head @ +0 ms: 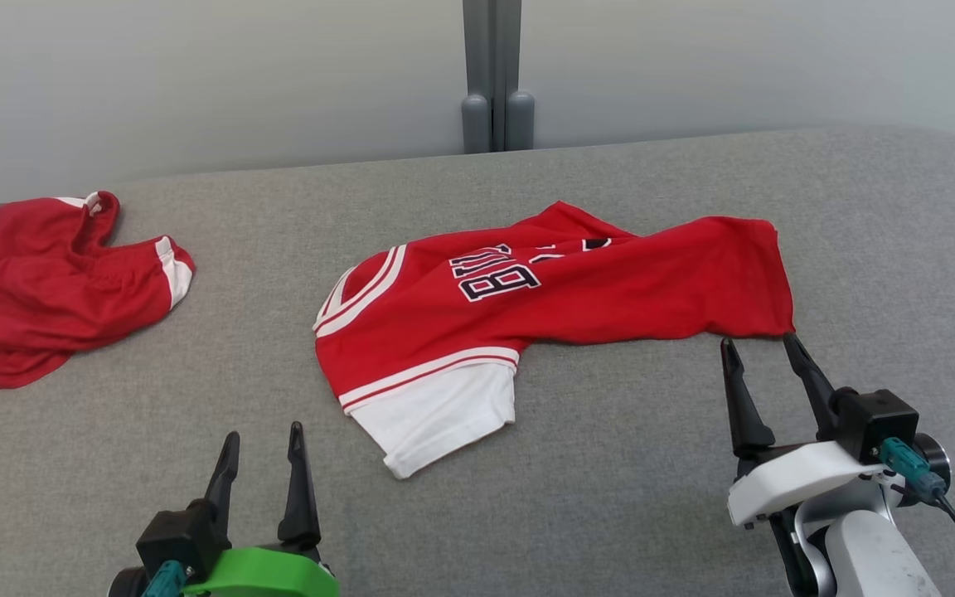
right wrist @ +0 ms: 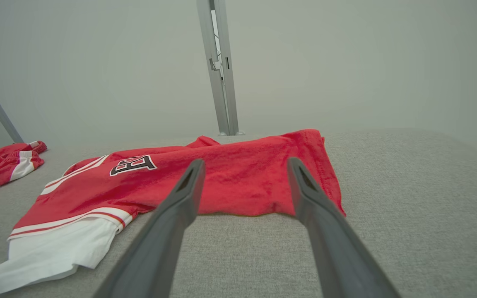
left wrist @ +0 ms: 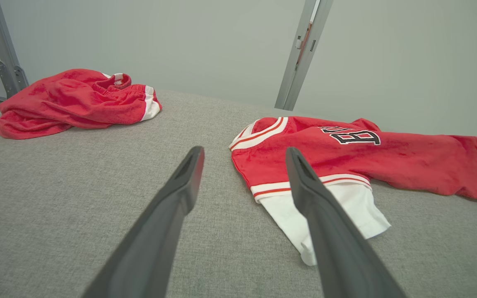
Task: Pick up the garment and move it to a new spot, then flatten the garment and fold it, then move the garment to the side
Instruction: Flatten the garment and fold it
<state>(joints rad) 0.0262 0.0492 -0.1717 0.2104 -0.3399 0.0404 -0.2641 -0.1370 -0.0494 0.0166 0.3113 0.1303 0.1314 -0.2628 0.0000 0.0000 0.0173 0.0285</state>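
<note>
1. The right gripper (head: 757, 338) is open, with its two dark fingers spread and nothing between them. Its tips sit just at the near edge of the red jersey (head: 577, 290), by the right-hand end of the cloth. Whether a tip touches the cloth cannot be told.
2. In the right wrist view, the grey padded surface shows between the spread fingers, and the jersey's edge lies across just beyond the tips.
3. The left gripper (head: 264, 431) is also open and empty. It hangs over bare grey surface, nearer the robot than the jersey and to its left, clear of the cloth.
4. In the left wrist view, the right-hand finger overlaps the jersey's white sleeve (head: 436, 414), and the left-hand finger stands over plain grey.
5. A green bracket (head: 266, 572) sits behind the left fingers. A white bracket (head: 792, 477) with a teal plug (head: 908, 464) sits behind the right ones.
6. The jersey lies near the middle of the grey table (head: 610, 497), stretched sideways and partly folded over itself, with wrinkles along its length. The white-trimmed neck and the white sleeve point to the left and toward the robot, and the black lettering (head: 494, 272) faces up.
7. A second red garment (head: 46, 282) with white trim lies bunched at the far left edge of the table, well apart from the jersey.
8. Behind the table stands a pale wall, with a grey post (head: 494, 75) rising at its middle.
</note>
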